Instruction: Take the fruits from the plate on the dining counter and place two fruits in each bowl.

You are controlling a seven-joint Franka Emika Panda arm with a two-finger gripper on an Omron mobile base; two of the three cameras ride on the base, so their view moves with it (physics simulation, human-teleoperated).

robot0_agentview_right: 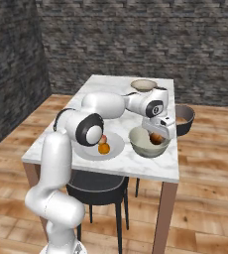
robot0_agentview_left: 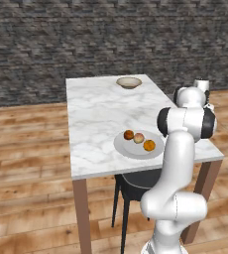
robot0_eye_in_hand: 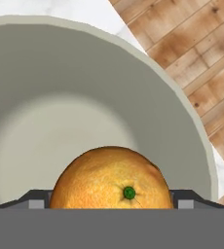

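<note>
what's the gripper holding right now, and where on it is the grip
A round orange fruit, pinched at its two opposite sides by the gripper, above the deep pale grey bowl at the counter's near end.

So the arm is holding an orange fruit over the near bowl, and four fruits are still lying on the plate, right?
Not quite: the left base view shows three fruits on the plate, not four. The gripper does hold an orange fruit over the near bowl.

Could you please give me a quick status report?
Gripper shut on orange fruit, over near bowl. Three fruits on plate. Nothing in the way.
</note>
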